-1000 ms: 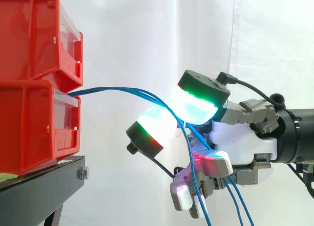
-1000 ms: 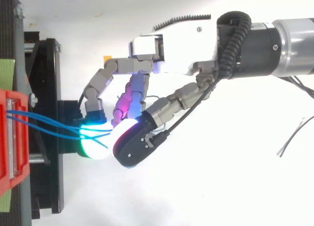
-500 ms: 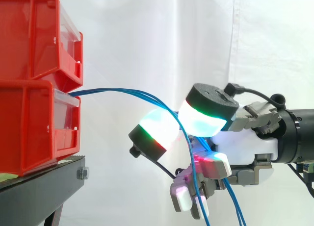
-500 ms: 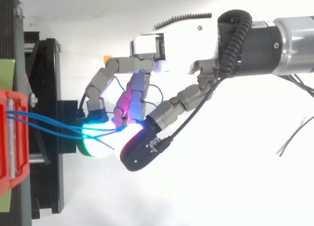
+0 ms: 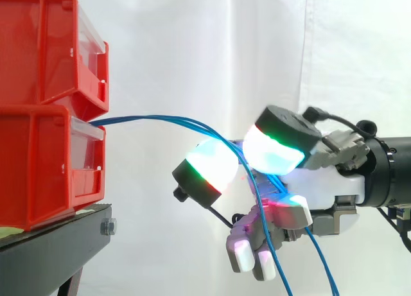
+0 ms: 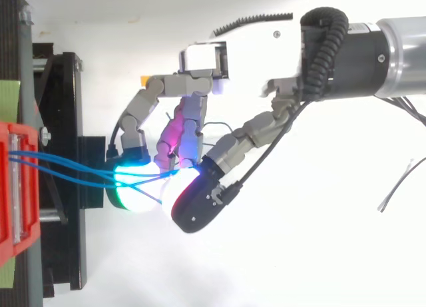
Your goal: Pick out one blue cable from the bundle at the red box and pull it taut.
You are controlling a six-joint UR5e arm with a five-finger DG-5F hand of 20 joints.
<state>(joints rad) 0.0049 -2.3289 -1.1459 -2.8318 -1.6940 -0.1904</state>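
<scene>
Running out of the lower red plastic bin (image 5: 38, 167), the thin blue cables (image 5: 160, 121) sag rightward into the robot hand (image 5: 324, 187). They pass between its glowing pads (image 5: 212, 164), then drop past the curled lower fingers (image 5: 247, 251), which do not close round them.

I can read no writing, number or sign anywhere here. The red bins (image 5: 38, 155) show plain faces. The robot hand (image 5: 327, 187) carries no legible mark.
</scene>
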